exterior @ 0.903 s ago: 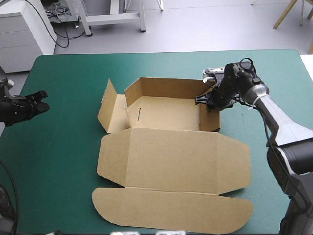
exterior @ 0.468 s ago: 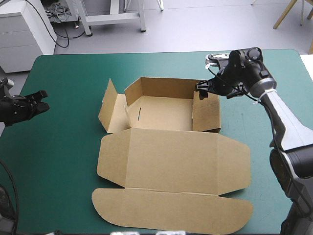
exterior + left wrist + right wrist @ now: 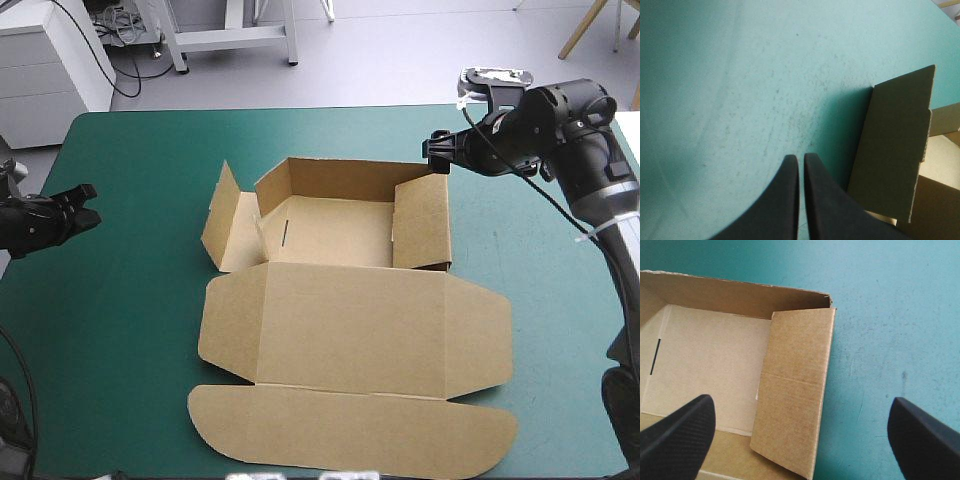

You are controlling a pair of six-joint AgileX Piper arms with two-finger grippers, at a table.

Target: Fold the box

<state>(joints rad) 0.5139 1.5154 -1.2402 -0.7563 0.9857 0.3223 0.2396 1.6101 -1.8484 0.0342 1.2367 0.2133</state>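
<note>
Two walls of the brown box (image 3: 340,300) stand at mid-table on the teal-green cover (image 3: 120,330): the far wall (image 3: 340,178) and the right wall (image 3: 420,225), which looks folded over inward. The left flap (image 3: 222,215) leans outward, untucked, and the lid (image 3: 350,420) lies flat toward the near edge. The right gripper (image 3: 437,152) hangs above the box's far right corner, its black fingers wide apart and holding nothing. The left gripper (image 3: 88,205) waits near the table's left edge, well apart from the box, fingers drawn together but for a sliver. The right side looks unfinished, so the right gripper seems due back there next; the left wall still calls for the left arm to come in, raise the splayed flap and fold it over. Just before, the right gripper was low against the right wall; it has since lifted clear and the wall leans inward over the box, while the left arm has not moved.
</note>
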